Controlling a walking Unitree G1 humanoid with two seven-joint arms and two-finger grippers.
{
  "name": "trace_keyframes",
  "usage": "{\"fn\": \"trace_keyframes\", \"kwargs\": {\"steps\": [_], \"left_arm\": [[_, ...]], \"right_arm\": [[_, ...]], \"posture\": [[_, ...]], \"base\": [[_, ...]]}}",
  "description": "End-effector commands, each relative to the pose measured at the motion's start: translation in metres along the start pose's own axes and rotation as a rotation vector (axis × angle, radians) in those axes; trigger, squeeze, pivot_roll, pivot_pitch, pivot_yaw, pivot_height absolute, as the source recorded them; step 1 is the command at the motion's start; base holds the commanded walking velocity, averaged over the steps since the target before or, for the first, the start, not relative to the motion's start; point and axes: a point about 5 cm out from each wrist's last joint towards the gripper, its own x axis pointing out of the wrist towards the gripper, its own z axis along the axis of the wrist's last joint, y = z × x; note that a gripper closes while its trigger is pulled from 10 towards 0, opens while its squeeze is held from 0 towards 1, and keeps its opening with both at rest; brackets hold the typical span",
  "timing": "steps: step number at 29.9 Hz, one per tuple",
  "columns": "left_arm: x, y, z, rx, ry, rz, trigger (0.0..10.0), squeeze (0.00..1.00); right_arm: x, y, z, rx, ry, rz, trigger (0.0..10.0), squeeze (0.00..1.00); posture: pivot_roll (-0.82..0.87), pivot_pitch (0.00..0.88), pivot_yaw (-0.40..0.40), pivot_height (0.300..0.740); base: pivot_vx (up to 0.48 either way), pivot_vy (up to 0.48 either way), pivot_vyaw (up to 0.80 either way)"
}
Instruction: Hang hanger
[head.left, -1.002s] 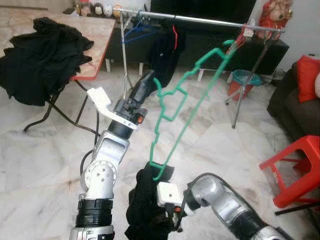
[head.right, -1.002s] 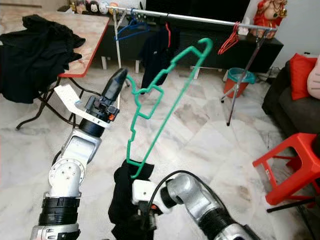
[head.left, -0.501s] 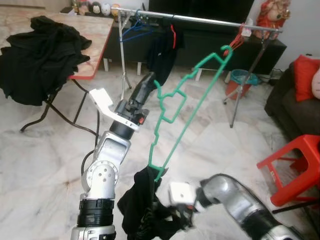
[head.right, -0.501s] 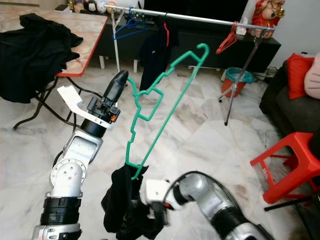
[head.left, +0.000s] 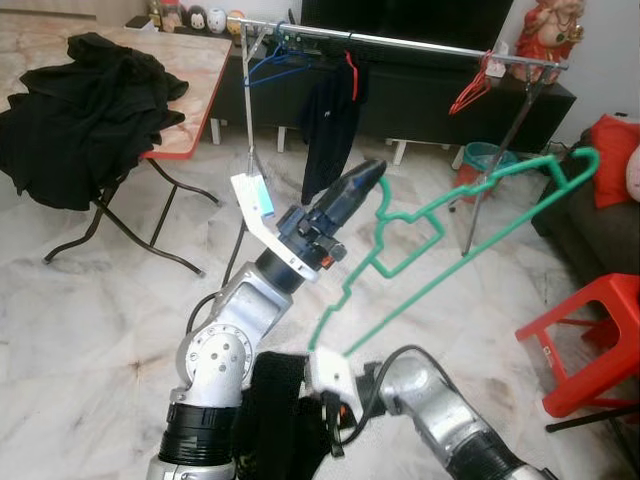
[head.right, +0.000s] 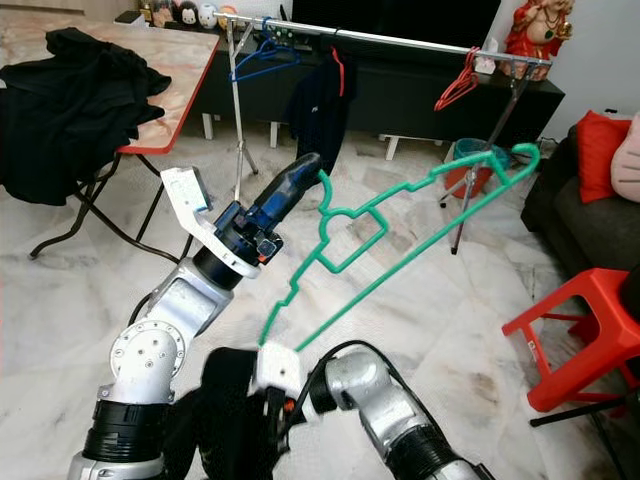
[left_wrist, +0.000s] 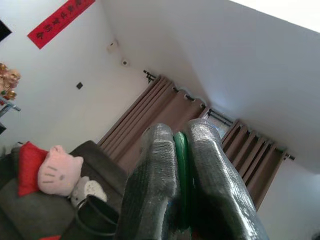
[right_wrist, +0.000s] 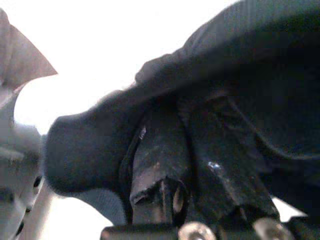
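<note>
A green plastic hanger (head.left: 455, 270) slants through the air in front of me, one shoulder end pointing right toward the sofa. My left gripper (head.left: 372, 172) is raised at centre and shut on the hanger's hook; the left wrist view shows green plastic pinched between its fingers (left_wrist: 155, 175). A black garment (head.left: 275, 415) hangs low at the hanger's bottom corner. My right gripper (right_wrist: 167, 180) is shut on that black cloth, its fingers buried in it. The metal clothes rail (head.left: 410, 42) stands at the back with a black shirt (head.left: 325, 120), blue hangers (head.left: 268, 66) and red hangers (head.left: 470, 95).
A folding table (head.left: 195, 70) at the left carries a pile of black clothes (head.left: 80, 100). A red stool (head.left: 590, 330) stands at the right, with a dark sofa and red cushion (head.left: 612, 140) behind it. A teal bin (head.left: 482, 155) sits under the rail. The floor is marble.
My left arm has swung the hanger to the right and laid it flatter, so one shoulder end now points right. The black garment and my right gripper sit slightly further left.
</note>
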Motion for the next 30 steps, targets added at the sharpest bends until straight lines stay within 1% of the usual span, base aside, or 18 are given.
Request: {"fn": "trace_keyframes", "kwargs": {"steps": [1,4,6,7,11,13,14,16,17,18,20,22,23,24,25,27,28,30], "left_arm": [[0.015,-0.005,0.005,0.003,-0.036,-0.019,10.0,0.00],[0.024,-0.004,0.013,-0.021,-0.099,0.000,10.0,0.00],[0.030,0.003,0.024,-0.056,-0.194,0.082,10.0,0.00],[0.033,0.006,0.032,-0.085,-0.261,0.124,10.0,0.00],[0.034,0.005,0.034,-0.043,-0.263,0.148,10.0,0.00],[0.029,0.013,0.030,0.142,-0.187,0.245,10.0,0.00],[0.025,0.017,0.028,0.253,-0.131,0.289,10.0,0.00],[0.013,0.029,0.027,0.395,-0.041,0.358,10.0,0.00],[0.008,0.034,0.027,0.425,-0.023,0.388,10.0,0.00],[0.001,0.041,0.030,0.479,-0.008,0.432,10.0,0.00],[-0.015,0.053,0.038,0.556,0.014,0.517,10.0,0.00],[-0.031,0.065,0.051,0.609,-0.019,0.631,10.0,0.00],[-0.049,0.075,0.069,0.664,-0.088,0.770,10.0,0.00],[-0.054,0.077,0.075,0.682,-0.108,0.805,10.0,0.00],[-0.054,0.077,0.075,0.682,-0.108,0.805,10.0,0.00],[-0.062,0.079,0.085,0.723,-0.144,0.856,10.0,0.00],[-0.066,0.080,0.089,0.766,-0.137,0.875,10.0,0.00],[-0.076,0.083,0.093,0.906,-0.061,0.918,10.0,0.00]], "right_arm": [[-0.002,-0.007,-0.006,-0.065,0.128,-0.041,0.0,0.00],[0.001,-0.008,-0.008,-0.081,0.158,-0.046,0.0,0.00],[0.004,-0.009,-0.008,-0.100,0.173,-0.056,0.0,0.00],[0.006,-0.008,-0.007,-0.098,0.164,-0.057,0.0,0.00],[0.007,-0.007,-0.008,-0.093,0.159,-0.060,0.0,0.00],[0.004,-0.009,-0.012,-0.096,0.172,-0.087,0.0,0.00],[0.001,-0.011,-0.014,-0.090,0.170,-0.115,0.0,0.00],[-0.009,-0.017,-0.015,-0.059,0.132,-0.190,0.0,0.00],[-0.012,-0.020,-0.015,-0.046,0.112,-0.220,0.0,0.00],[-0.018,-0.023,-0.015,-0.024,0.088,-0.263,0.0,0.00],[-0.031,-0.028,-0.017,0.021,0.041,-0.352,0.0,0.00],[-0.043,-0.031,-0.021,0.062,0.001,-0.429,0.0,0.00],[-0.056,-0.032,-0.027,0.118,-0.044,-0.509,0.0,0.00],[-0.059,-0.032,-0.029,0.137,-0.058,-0.528,0.0,0.00],[-0.059,-0.032,-0.029,0.137,-0.058,-0.528,0.0,0.00],[-0.067,-0.030,-0.033,0.155,-0.082,-0.561,0.0,0.00],[-0.070,-0.030,-0.034,0.168,-0.096,-0.582,0.0,0.00],[-0.082,-0.031,-0.039,0.204,-0.138,-0.663,0.0,0.00]], "posture": [[0.17,0.000,-0.119,0.740],[0.17,0.000,-0.121,0.740],[0.17,0.000,-0.122,0.740],[0.17,0.000,-0.119,0.740],[0.17,0.000,-0.118,0.740],[0.17,0.000,-0.117,0.740],[0.17,0.000,-0.118,0.740],[0.17,0.000,-0.117,0.740],[0.17,0.000,-0.115,0.740],[0.17,0.000,-0.114,0.740],[0.17,0.000,-0.111,0.740],[0.16,0.000,-0.109,0.740],[0.16,0.000,-0.106,0.740],[0.16,0.000,-0.105,0.740],[0.16,0.000,-0.105,0.740],[0.16,0.000,-0.104,0.740],[0.16,0.000,-0.100,0.740],[0.16,0.000,-0.097,0.740]], "base": [[0.000,0.000,0.00],[0.000,0.000,0.00],[0.000,0.000,0.00],[0.000,0.000,0.00],[0.000,0.000,0.00],[0.000,0.000,0.00],[0.000,0.000,0.00],[0.000,0.000,0.00],[0.000,0.000,0.00],[0.000,0.000,0.00],[0.000,0.000,0.00],[0.000,0.000,0.00],[0.000,0.000,0.00],[0.000,0.000,0.00],[0.000,0.000,0.00],[0.000,0.000,0.00],[0.000,0.000,0.00],[0.000,0.000,0.00]]}}
